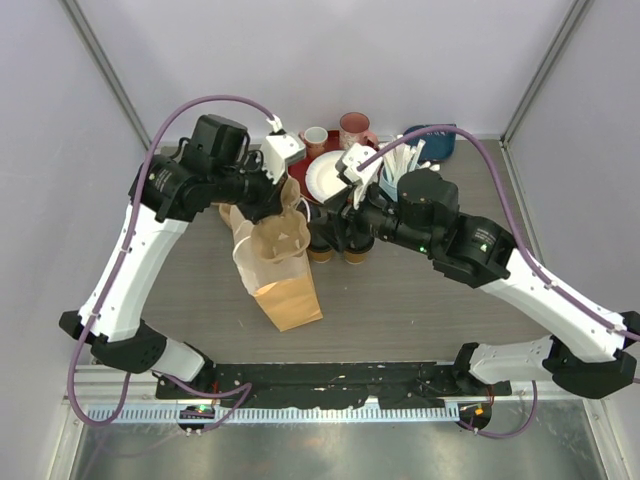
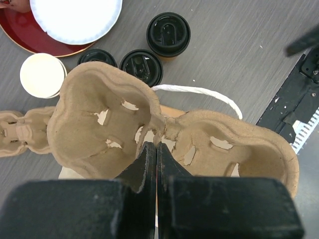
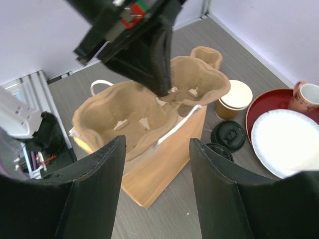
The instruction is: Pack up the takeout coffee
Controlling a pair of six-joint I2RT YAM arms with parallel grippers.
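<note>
While the left tool (image 2: 152,148) is clamped shut on the central ridge of a moulded pulp cup carrier (image 2: 99,114), the right tool (image 3: 158,142) hangs close by with its jaws spread wide and nothing between them. Left-wrist view: the two black fingers (image 2: 144,167) meet on the thin web joining the carrier's two lobes, whose cup wells are empty. Right-wrist view: the carrier lies across the mouth of a brown paper bag (image 3: 159,174) standing on the grey bench (image 2: 239,59), with one lobe reaching past the bag's rim. Whether the carrier bears on the rim or hangs just over it cannot be told. A white twisted handle (image 2: 199,91) of the bag arcs out from under the carrier. The takeout coffee is outside the bag, on the bench just beside it. Three lidded cups (image 2: 141,67), tan with round black lids, stand in a tight cluster, and an unlidded cup (image 2: 42,74) with a pale top stands next to them. Top view: the right tool is over this cluster, on the side of the bag away from the left arm. Beyond the cups, a white paper plate (image 2: 75,15) rests on a red plate (image 2: 20,37), with a pink mug (image 3: 306,97) at its far edge. A second carrier (image 2: 17,132) lies on the bench beside the held one.
</note>
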